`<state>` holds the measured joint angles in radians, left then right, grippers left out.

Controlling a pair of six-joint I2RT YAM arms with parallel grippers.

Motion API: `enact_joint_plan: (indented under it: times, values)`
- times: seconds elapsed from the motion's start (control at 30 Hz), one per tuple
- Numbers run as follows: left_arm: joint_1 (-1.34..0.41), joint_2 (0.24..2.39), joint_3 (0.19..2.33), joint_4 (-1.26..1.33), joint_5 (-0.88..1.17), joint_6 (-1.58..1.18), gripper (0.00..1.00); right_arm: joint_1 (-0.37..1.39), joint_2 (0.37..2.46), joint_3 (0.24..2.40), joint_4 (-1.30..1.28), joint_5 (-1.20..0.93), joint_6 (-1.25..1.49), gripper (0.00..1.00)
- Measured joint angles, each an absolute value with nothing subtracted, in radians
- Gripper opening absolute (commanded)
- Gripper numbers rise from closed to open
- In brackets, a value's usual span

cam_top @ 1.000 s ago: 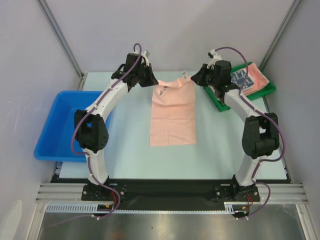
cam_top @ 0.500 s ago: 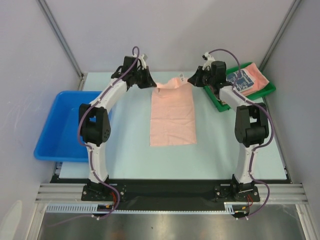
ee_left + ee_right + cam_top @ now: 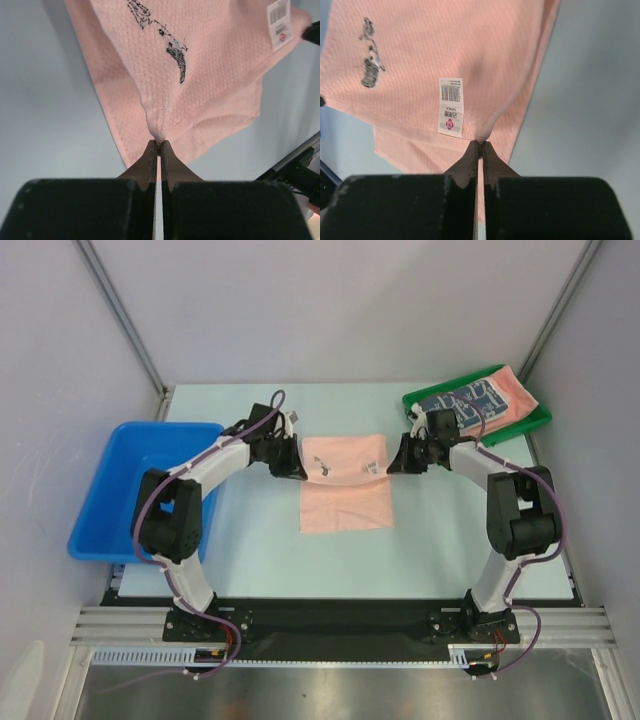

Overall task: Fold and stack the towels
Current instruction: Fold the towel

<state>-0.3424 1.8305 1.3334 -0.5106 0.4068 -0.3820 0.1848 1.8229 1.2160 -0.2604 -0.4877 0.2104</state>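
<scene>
In the top view, the left end effector (image 3: 298,470) and the right end effector (image 3: 396,462) are both closed. Each one pinches a corner of the salmon-pink waffle-weave towel (image 3: 346,502), which lies between them on the pale blue-green table (image 3: 450,550). The edge they hold hangs over the flat part of the cloth, so I judge the first fold is half made and not yet laid down. Beyond the right end effector, the green plastic tray (image 3: 418,400) carries a dark blue white-patterned towel (image 3: 462,400) and a second salmon-pink folded towel (image 3: 515,392); these look finished. Well apart from the left end effector, on its outer side, stands the blue plastic bin (image 3: 100,540).

In the left wrist view, the fingers meet on a bunched corner, with a black embroidered mark (image 3: 176,52) further ahead.

In the right wrist view, the closed fingers hold the other corner, just beside a white barcode label (image 3: 451,106).

What remains, I think, is to lay down this fold, fold again and stack. The table is smooth and plain, and pale grey walls (image 3: 330,310) close it in.
</scene>
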Motion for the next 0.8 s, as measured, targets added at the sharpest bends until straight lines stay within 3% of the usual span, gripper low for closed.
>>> enact_joint_plan:
  times: [0.47, 0.8]
  values:
    - [-0.450, 1.623, 0.970, -0.399, 0.401, -0.478, 0.00, 0.191, 1.530, 0.862, -0.262, -0.510, 0.263, 0.00]
    - [-0.462, 1.621, 0.843, -0.337, 0.366, -0.501, 0.00, 0.236, 1.528, 0.704, -0.157, -0.512, 0.319, 0.00]
